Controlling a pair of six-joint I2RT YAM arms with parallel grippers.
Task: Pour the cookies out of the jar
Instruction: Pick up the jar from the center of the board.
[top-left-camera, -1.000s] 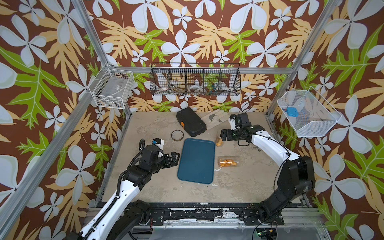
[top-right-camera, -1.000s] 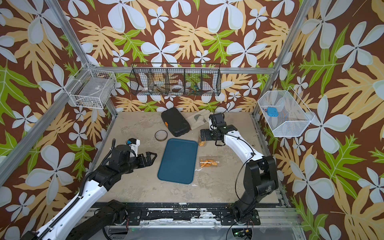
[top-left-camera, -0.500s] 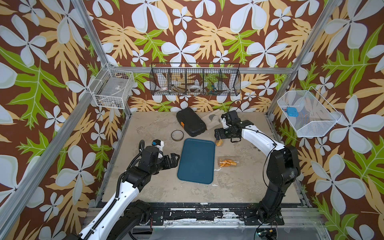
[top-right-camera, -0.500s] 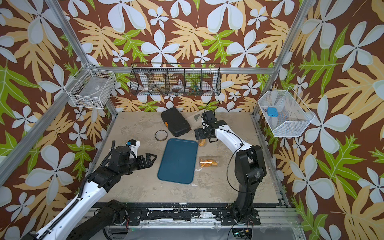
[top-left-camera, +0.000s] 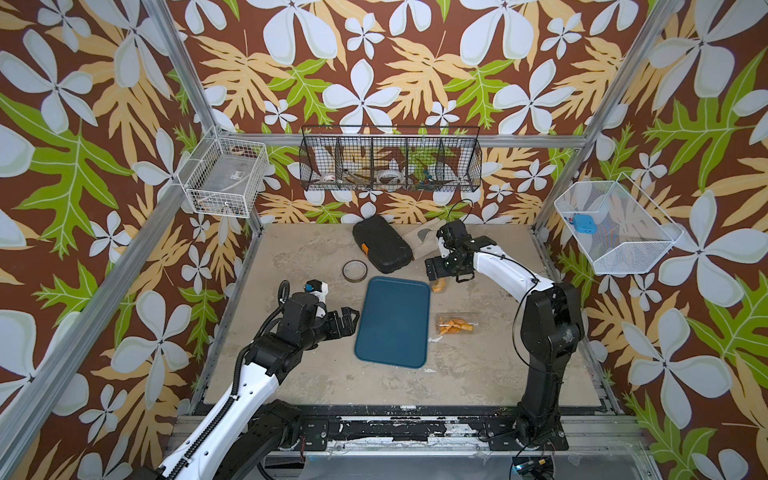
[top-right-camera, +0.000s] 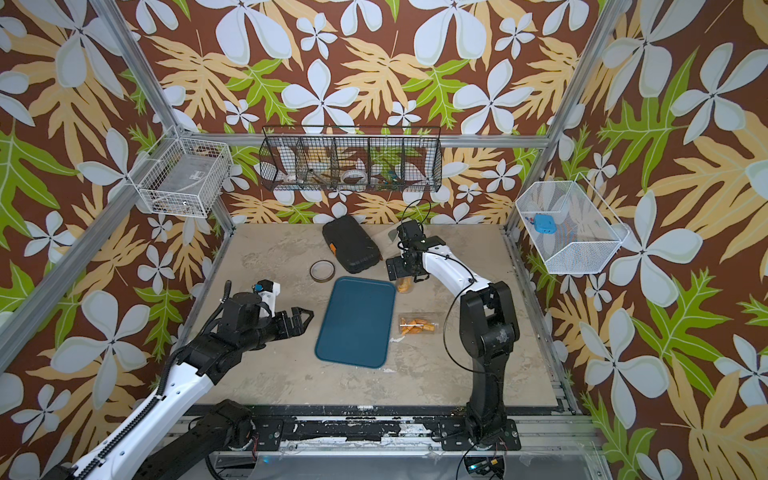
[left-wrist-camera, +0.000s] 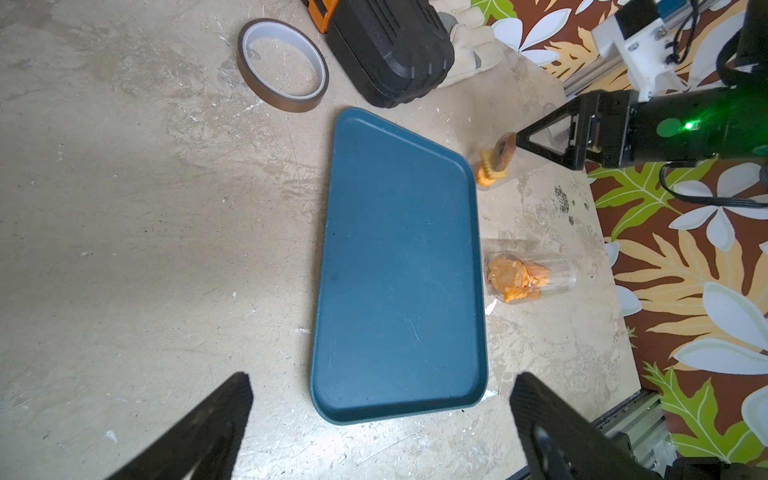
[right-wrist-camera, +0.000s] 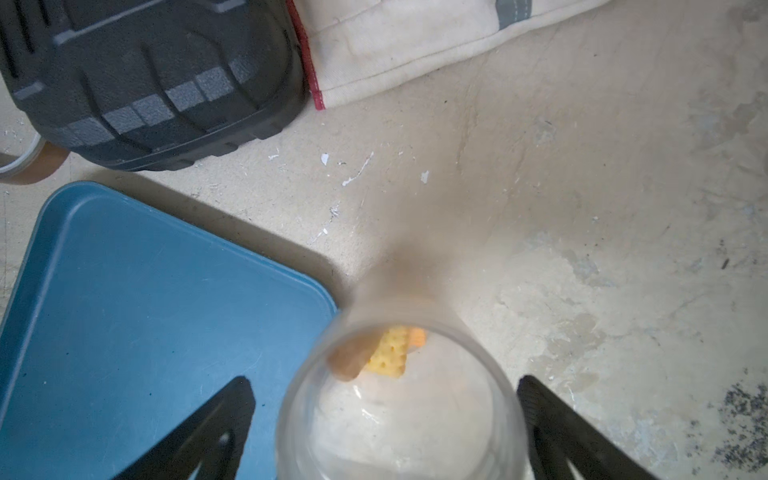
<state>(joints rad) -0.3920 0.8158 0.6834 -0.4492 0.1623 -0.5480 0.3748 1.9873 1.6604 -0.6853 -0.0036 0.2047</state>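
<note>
The right gripper (right-wrist-camera: 384, 382), jaws wide apart, straddles the small upright clear glass jar (right-wrist-camera: 399, 419) at lower centre of the right wrist view. The golden ridged cookies (right-wrist-camera: 390, 355) sit inside it, beside the blue rectangular tray (right-wrist-camera: 124, 291). Close squarely on the jar's mid-wall, lift, then tip slowly over the tray. The left gripper (left-wrist-camera: 381, 377) hangs open, idle.

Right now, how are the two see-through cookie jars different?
The standing jar is upright; the lying jar is on its side. The standing jar is at the open right claw; the lying jar has no claw by it. Both are clear, hold orange cookies and sit beside the blue tray.
</note>
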